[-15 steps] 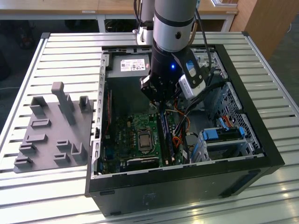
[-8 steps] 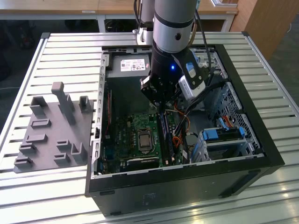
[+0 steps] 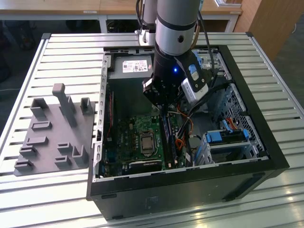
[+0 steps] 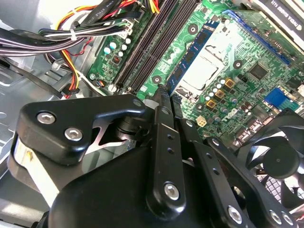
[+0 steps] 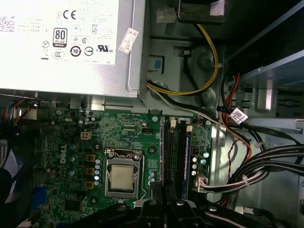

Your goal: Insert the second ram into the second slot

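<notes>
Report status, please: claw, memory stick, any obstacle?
Claw close above the memory slots. Blue memory stick upright at the slots, next to the claw; fully seated or not, cannot tell. Cables run beside the slots.

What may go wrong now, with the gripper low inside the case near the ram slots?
1. The blue ram stands at the slots, just ahead of the gripper; if skewed, pressing may strain it.
2. The cable bundle runs close beside the slots and might catch the gripper.
</notes>
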You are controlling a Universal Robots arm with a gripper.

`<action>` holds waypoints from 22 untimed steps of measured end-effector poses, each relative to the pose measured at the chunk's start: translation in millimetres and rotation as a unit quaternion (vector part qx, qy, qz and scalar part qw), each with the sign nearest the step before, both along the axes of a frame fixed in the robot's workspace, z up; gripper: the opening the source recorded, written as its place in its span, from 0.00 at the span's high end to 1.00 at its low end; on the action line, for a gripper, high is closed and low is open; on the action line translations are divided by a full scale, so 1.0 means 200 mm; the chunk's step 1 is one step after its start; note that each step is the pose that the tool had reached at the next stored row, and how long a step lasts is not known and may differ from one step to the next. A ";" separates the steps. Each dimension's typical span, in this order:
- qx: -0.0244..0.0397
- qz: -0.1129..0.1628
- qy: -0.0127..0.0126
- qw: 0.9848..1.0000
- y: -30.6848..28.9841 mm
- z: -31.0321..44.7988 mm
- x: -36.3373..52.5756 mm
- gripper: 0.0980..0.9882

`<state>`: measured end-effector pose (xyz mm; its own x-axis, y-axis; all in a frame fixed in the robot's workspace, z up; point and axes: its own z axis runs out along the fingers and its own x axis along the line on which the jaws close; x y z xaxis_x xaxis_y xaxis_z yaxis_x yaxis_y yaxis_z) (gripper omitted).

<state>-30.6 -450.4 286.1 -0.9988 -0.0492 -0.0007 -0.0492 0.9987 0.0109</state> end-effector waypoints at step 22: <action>0.000 0.000 0.000 1.000 0.000 -0.027 0.000 0.96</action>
